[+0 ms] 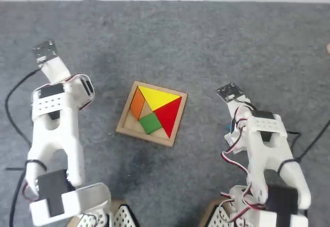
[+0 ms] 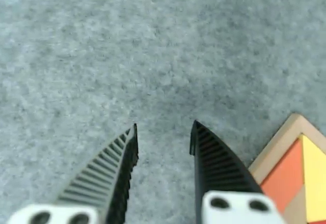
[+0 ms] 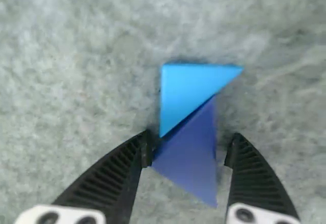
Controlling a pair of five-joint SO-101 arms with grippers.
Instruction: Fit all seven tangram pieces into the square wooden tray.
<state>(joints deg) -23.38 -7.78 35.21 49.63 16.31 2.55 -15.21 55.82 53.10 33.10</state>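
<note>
the tray [image 1: 124,126] lies in the middle of the grey worktop [image 1: 170,41], turned slightly askew; in it sit a yellow triangle [image 1: 154,97], a red triangle [image 1: 169,114], an orange piece [image 1: 137,103] and a green square [image 1: 150,123], with wood-coloured gaps between them; two pieces lie outside it on the worktop under the right arm, a light blue triangle [image 3: 188,89] and a dark blue triangle [image 3: 191,158], touching along one edge; the right hand [image 3: 191,136] is spread wide and straddles the dark blue one, one finger at its edge, the other just beside it; these pieces look like thin, stiff, light painted wood, probably smooth and apt to slide or tip on the soft cover, so a grip across two opposite flat edges, low down, seems best, away from the sharp tips; the neighbour may get dragged along; the left hand [image 2: 164,126] hangs partly open over bare worktop, holding nothing, near the tray's corner [image 2: 277,145].
</note>
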